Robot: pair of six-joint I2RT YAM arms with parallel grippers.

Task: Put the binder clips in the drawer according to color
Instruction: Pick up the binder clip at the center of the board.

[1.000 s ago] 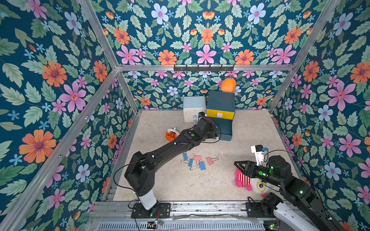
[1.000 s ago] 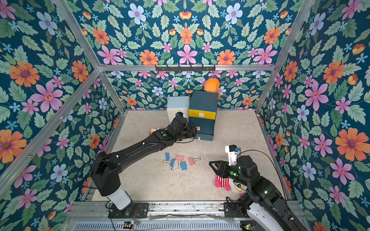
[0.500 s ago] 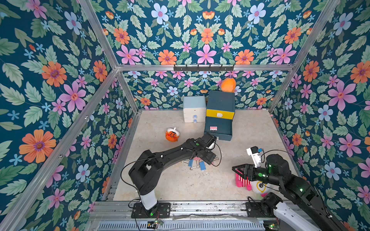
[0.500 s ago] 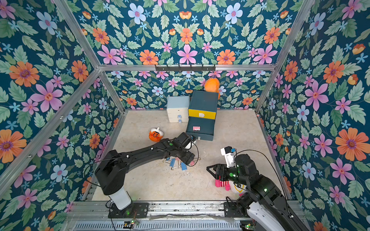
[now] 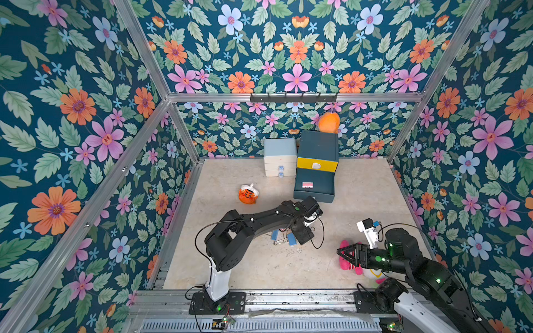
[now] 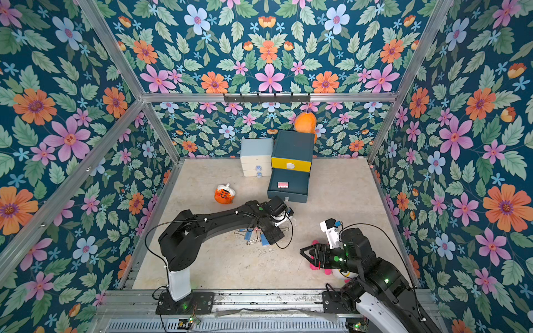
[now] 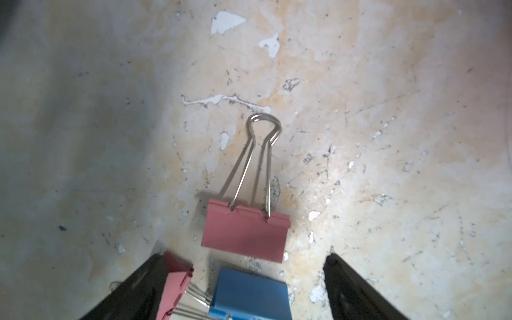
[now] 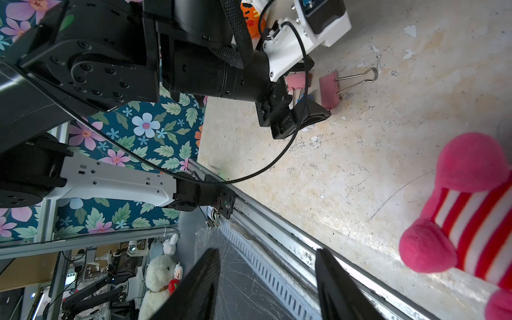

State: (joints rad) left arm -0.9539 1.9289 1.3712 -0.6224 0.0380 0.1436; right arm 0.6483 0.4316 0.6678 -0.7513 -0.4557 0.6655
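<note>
Left wrist view: left gripper (image 7: 245,257) wide, blue clip (image 7: 249,293) between its jaws, pink clip (image 7: 245,232) ahead; right gripper (image 8: 267,250) parted, empty.

- the left gripper (image 5: 302,239) hangs low over the binder clips (image 5: 274,235) on the table (image 5: 259,271), with blue ones showing beside it.
- the drawer cabinet (image 5: 317,144) has a lower dark drawer pulled out, with a pink clip (image 5: 307,185) inside.
- the right gripper (image 5: 343,253) sits above a pink plush toy (image 5: 347,263).
</note>
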